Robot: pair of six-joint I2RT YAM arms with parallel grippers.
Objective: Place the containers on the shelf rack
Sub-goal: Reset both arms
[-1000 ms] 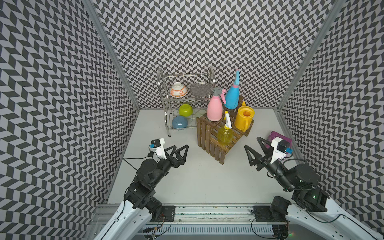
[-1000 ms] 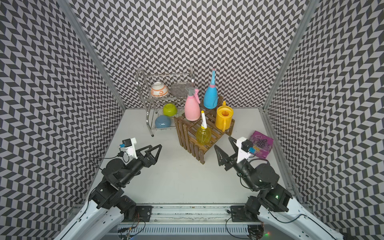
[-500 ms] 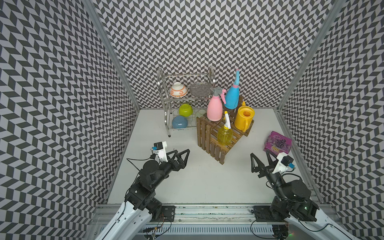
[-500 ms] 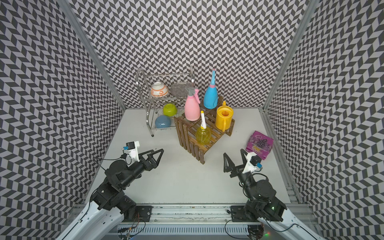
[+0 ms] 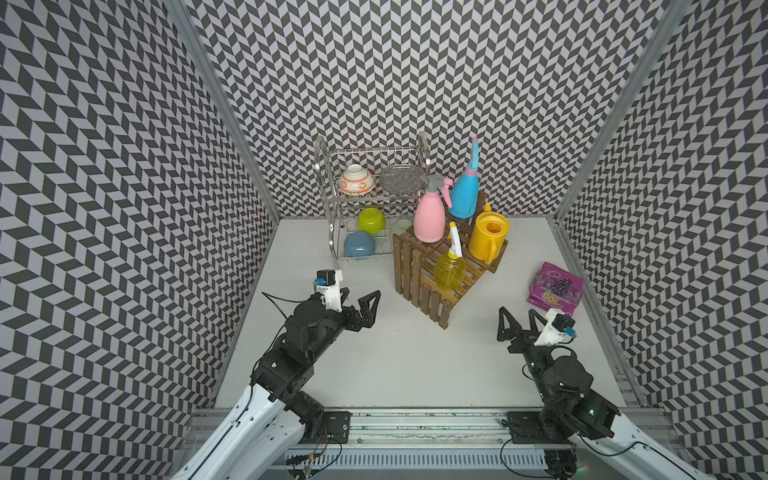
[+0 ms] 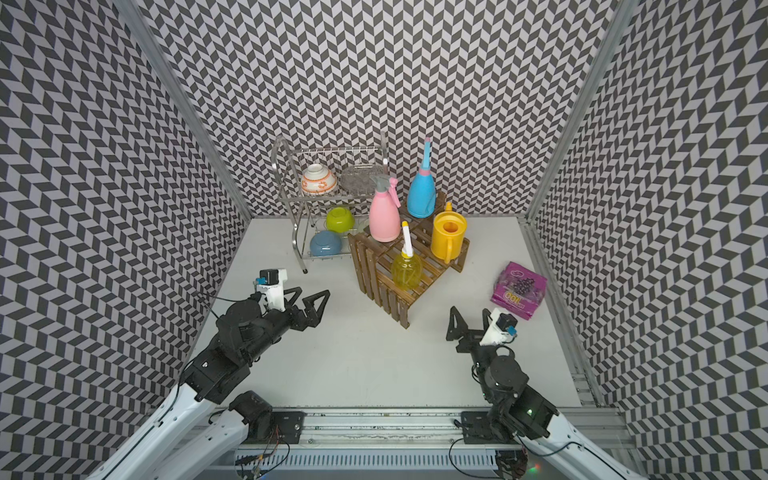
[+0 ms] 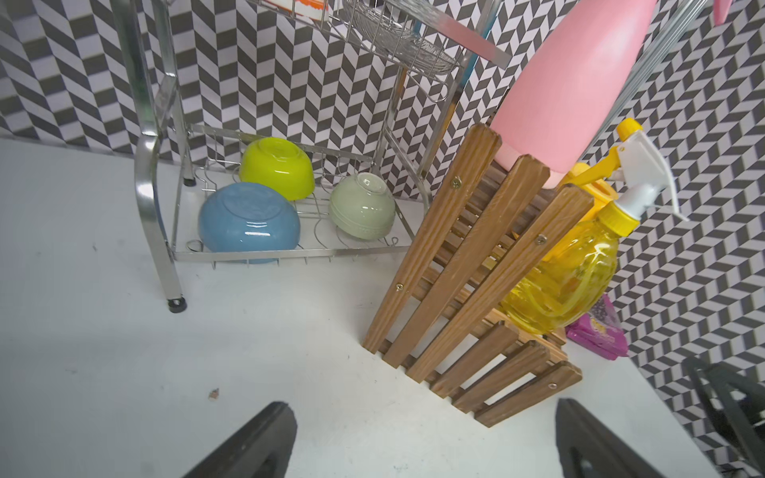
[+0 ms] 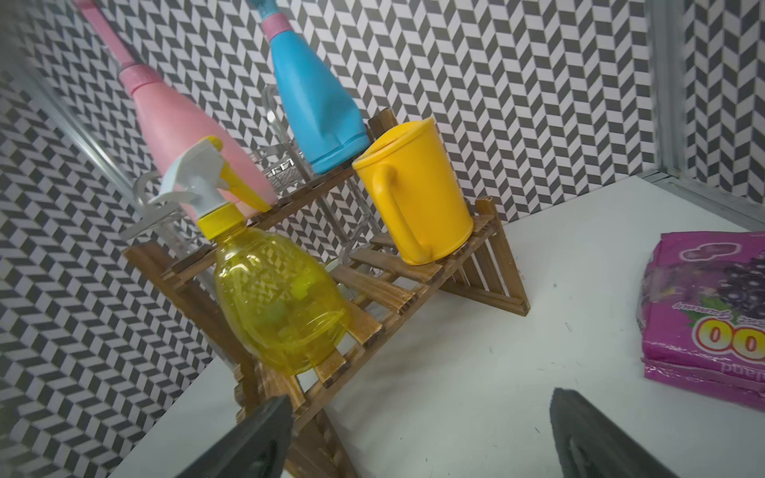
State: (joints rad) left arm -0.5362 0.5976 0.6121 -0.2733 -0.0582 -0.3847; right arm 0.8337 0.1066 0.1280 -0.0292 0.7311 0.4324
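Showing, in both top views, the right gripper (image 5: pixel 517 316) (image 6: pixel 468 316) drawn back from the shelf rack (image 5: pixel 419 274) toward the near tabletop (image 5: pixel 395 365) edge since a second ago, fingers spread wide and grasping nothing, the purple package (image 5: pixel 555 289) no longer overlapped by it. Leaving the left gripper (image 5: pixel 361 297) barely shifted, fingers likewise released. Keeping all four upright on the rack's steps: blue spray bottle (image 5: pixel 463 197) at the back, pink spray bottle (image 5: pixel 429 220) beside it, watering can (image 5: pixel 490 239) lower down, translucent yellow bottle (image 5: pixel 449 270) on a front step

Catching, from the left wrist, parted fingers (image 7: pixel 256 443), the pink spray bottle (image 7: pixel 571 82) on top slats, a blue bowl (image 7: pixel 248 219) upturned in the wire dish rack (image 7: pixel 157 198)

Catching, from the right wrist, parted fingers (image 8: pixel 248 443) again and wall pattern showing through the translucent yellow bottle (image 8: pixel 277 298); contents of the opaque three not to be told
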